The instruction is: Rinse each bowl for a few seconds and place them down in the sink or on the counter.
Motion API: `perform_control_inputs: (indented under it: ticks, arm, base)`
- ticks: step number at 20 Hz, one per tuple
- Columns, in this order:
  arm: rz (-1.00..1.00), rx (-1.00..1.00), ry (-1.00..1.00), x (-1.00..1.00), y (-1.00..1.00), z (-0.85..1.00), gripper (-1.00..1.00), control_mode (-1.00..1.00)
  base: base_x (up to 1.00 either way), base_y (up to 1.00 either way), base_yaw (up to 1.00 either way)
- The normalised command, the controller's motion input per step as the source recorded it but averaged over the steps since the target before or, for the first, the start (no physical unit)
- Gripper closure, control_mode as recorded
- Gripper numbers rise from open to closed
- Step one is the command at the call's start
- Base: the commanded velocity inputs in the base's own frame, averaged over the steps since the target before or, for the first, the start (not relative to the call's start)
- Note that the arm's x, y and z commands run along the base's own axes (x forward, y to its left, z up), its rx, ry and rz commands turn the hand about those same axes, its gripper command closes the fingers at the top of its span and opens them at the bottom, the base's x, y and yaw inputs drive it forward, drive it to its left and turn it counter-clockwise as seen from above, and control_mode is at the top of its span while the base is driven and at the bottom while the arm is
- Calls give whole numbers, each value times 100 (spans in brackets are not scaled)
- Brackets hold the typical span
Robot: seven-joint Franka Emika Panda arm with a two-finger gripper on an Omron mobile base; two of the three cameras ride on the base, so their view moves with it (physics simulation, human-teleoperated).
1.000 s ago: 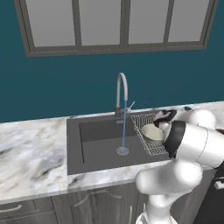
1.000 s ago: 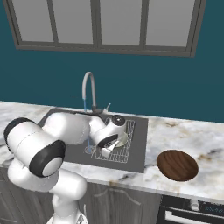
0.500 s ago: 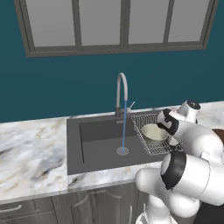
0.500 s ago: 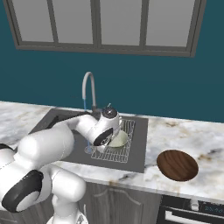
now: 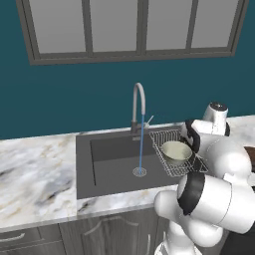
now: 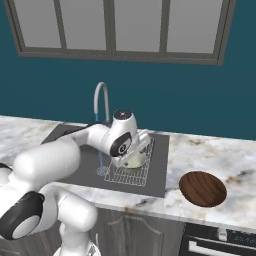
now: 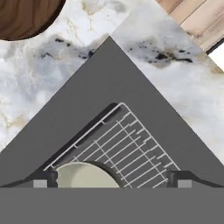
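**Left base view: water runs while the cream-green bowl sits in the rack**

Left base view spreads the marble counter (image 5: 35, 174) across the lower left of the frame, with the dark grey sink (image 5: 107, 167) set into it at centre. In the right base view the counter runs along the middle band, and the sink lies left of centre. The white arm fills the lower right of the left base view and the lower left of the right base view, reaching over the right half of the basin. A wire rack (image 5: 172, 152) sits in that right half, right of centre in the left base view. The dark reddish-brown bowl (image 6: 202, 188) rests on the counter at the right of the right base view, well apart from the sink. The pale cream-green bowl (image 5: 176, 152) sits inside the rack. A curved faucet (image 5: 138, 107) stands behind the basin, and a thin stream of water (image 5: 141, 144) falls from it to the drain (image 5: 139, 172). In the hand view the gripper (image 7: 111, 180) stands wide at the bottom edge, its fingertips (image 7: 40, 179) on either side of the cream-green bowl's rim, holding nothing
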Motion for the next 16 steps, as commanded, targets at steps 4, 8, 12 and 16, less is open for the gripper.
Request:
perform_control_inputs:
  ticks: [4,8,12,16]
  arm:
    - [-24,0,14,-23,-49,22,-100,-100]
    - [-22,1,7,-39,-51,7,-100,-100]
    - [-23,0,1,-55,-35,0,-100,-100]
    - [-19,1,0,-54,-28,-2,-100,-100]
  base:
    - [0,0,0]
    - [0,0,0]
    - [0,0,0]
    - [0,0,0]
